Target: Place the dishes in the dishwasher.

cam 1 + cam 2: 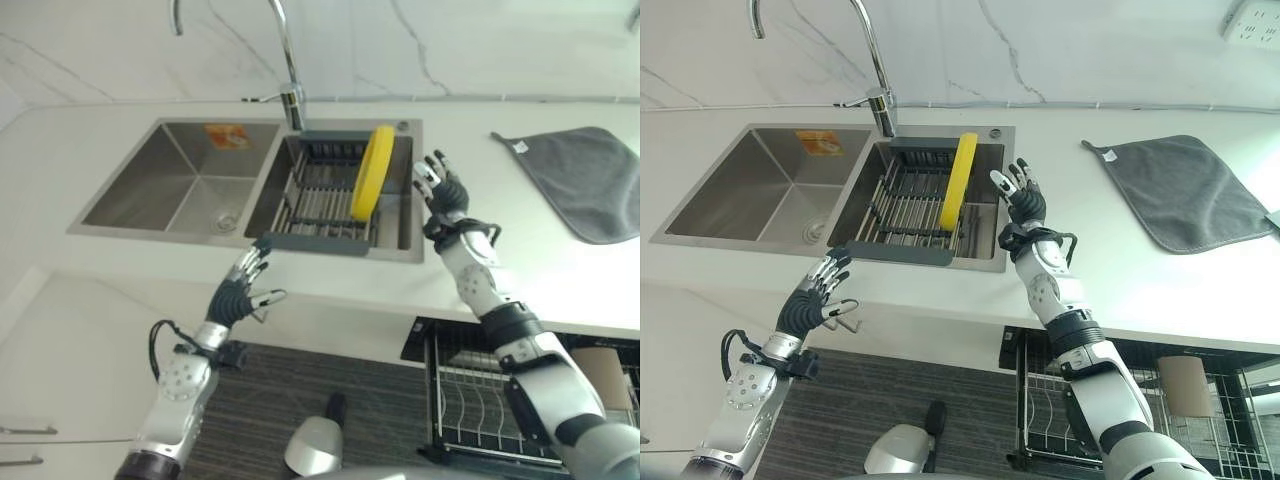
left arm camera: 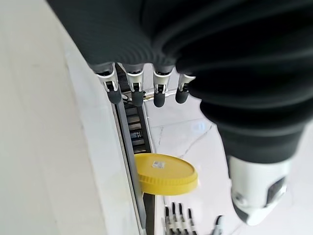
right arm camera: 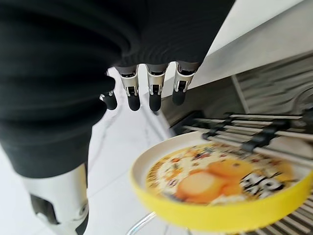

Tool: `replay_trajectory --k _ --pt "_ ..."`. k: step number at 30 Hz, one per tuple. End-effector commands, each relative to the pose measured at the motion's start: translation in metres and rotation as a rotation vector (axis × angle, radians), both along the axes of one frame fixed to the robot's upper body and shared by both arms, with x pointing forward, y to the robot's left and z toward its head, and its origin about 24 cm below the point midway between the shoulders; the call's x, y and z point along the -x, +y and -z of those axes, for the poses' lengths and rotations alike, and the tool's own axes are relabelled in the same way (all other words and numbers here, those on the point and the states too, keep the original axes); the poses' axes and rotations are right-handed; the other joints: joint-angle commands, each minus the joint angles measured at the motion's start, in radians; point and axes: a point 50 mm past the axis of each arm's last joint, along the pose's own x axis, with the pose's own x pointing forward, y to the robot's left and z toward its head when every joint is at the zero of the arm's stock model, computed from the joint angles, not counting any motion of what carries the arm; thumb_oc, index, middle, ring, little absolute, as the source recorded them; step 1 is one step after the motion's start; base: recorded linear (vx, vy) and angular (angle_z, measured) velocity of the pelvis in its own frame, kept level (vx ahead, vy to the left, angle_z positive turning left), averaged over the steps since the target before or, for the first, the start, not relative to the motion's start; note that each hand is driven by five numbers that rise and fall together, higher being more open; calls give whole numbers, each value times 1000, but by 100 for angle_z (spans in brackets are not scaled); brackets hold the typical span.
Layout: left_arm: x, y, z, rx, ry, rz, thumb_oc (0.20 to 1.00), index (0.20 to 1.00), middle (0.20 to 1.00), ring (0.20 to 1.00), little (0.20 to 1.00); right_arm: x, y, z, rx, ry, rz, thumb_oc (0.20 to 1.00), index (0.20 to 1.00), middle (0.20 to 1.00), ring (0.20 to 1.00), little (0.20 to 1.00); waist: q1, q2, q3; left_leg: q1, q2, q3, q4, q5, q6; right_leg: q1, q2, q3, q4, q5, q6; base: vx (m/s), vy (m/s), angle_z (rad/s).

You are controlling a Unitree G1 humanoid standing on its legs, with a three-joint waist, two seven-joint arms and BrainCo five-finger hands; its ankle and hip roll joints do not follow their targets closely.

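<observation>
Yellow plate is standing on edge in the dark drying rack that is sitting in the right basin of the steel sink. Nothing is gripping it.

Right robot hand is hovering just beside the plate, on its right, over the sink's right rim; fingers are straight and spread, holding nothing. No contact with the plate that I can see. The right wrist view is showing the plate's printed face just past the fingertips, rack wires crossing behind it.

Left robot hand is hanging in front of the worktop edge, below the rack's near lip, well apart from the plate. Fingers are fully spread, empty. The plate is sitting beyond its fingertips and to their right.

Dishwasher lower rack is standing pulled out under the worktop, below the right forearm, with bare wire tines.

Grey cloth is lying flat on the worktop, well to the right of the right robot hand. Faucet is rising behind the sink, beyond both hands.
</observation>
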Motion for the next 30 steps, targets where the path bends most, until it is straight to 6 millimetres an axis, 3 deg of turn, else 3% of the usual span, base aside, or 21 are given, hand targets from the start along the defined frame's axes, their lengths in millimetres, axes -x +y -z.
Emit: replay_trajectory --k 1,8,22,30 --pt "-1 -1 -7 -6 -36 42 1000 1000 1000 1000 1000 -6 10 -35 42 -116 -52 1000 1000 1000 1000 1000 36 28 -56 -66 41 -17 12 -29 -28 -3 -22 -1 111 -102 -11 30 11 9" --pt "-2 -2 -7 -22 -45 48 1000 1000 1000 1000 1000 -9 17 -41 107 -107 -58 1000 1000 1000 1000 1000 48 25 -49 -75 36 -24 13 -24 -27 -4 -27 -9 118 -103 -6 6 5 3" --pt "-2 -1 -7 -25 -30 52 1000 1000 1000 1000 1000 -14 5 -54 79 -93 -6 1000 1000 1000 1000 1000 63 18 -35 -80 33 -40 15 -21 -24 -5 -28 -13 133 -106 -6 1 -2 4" --pt "-1 -2 -4 -41 -24 27 1000 1000 1000 1000 1000 -14 3 -56 182 -89 78 1000 1000 1000 1000 1000 60 14 -27 -76 35 -39 15 -22 -23 -8 -26 -7 138 -108 -5 0 -2 0"
